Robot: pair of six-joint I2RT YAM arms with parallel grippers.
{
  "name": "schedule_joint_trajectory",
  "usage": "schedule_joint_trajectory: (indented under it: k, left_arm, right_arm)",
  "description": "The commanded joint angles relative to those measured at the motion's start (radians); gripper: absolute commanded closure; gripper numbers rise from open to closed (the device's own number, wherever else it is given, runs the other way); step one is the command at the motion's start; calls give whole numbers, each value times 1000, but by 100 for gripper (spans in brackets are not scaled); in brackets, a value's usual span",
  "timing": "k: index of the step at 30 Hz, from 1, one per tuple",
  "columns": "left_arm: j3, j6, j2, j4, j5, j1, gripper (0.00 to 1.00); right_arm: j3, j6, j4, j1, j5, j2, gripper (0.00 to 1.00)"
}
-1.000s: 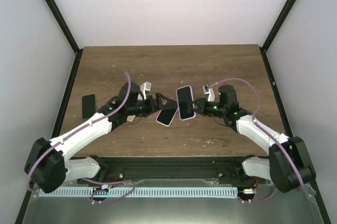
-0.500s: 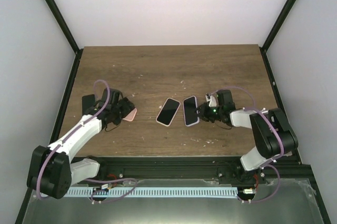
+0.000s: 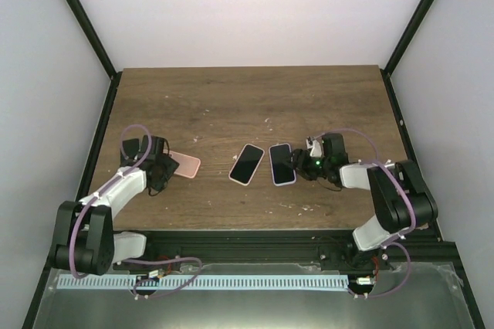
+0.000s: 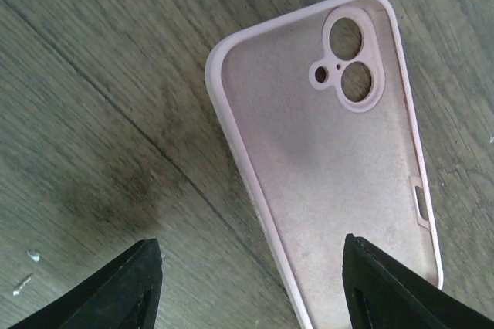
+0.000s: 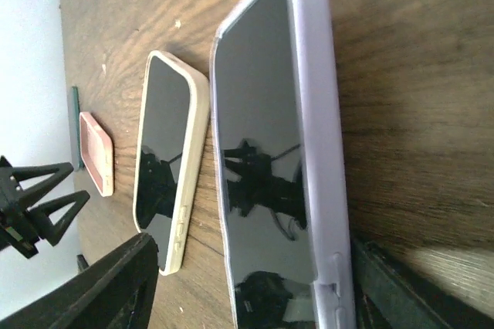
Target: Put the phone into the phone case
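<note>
On the wooden tabletop, the left arm reaches out to the left side and the right arm lies low toward the middle. Two phones rest flat and face up at the centre, just beside each other. The lavender-cased phone is on the right and the cream-cased phone on the left. Left of them, well apart, lies the empty pink phone case, open side up, with its camera cutouts at the far end. A dark flat object sits at the far left, partly hidden by the left arm. I cannot tell whether it is a phone.

The right gripper has its jaws spread either side of the lavender-cased phone without clamping it. The left gripper hangs over the near end of the pink phone case, jaws apart and holding nothing.

Judged from this, the lavender set looks finished, and the pink phone case is the next in hand. The left jaws would need to settle on its rim to steady it. A bare phone must then be brought over, camera end matched to the cutouts.

Count: two arms, two grippers, two cased phones, one empty case, one dark object.
</note>
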Motion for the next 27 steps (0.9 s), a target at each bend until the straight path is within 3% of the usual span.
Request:
schedule_joint_trajectory:
  k: [1, 3, 4, 8, 10, 15, 27]
  left_arm:
    - [52, 34, 30, 2, -76, 6, 33]
    - [85, 79, 32, -23, -130, 8, 28]
    - [99, 114, 28, -24, -158, 11, 25]
    - [183, 314, 19, -31, -155, 55, 6]
    - [248, 344, 38, -96, -149, 98, 0]
    - [328, 404, 95, -126, -52, 252, 0]
    - [369, 556, 287, -44, 1, 507, 0]
  right_arm:
    - [17, -50, -82, -6, 65, -107, 28]
    - [31, -66, -125, -5, 72, -152, 7]
    - [38, -74, -145, -6, 72, -175, 1]
    - [64, -87, -203, -6, 68, -260, 0]
    - [66, -84, -209, -6, 55, -295, 0]
    - [82, -82, -231, -5, 19, -341, 0]
    - [91, -62, -199, -5, -53, -370, 0]
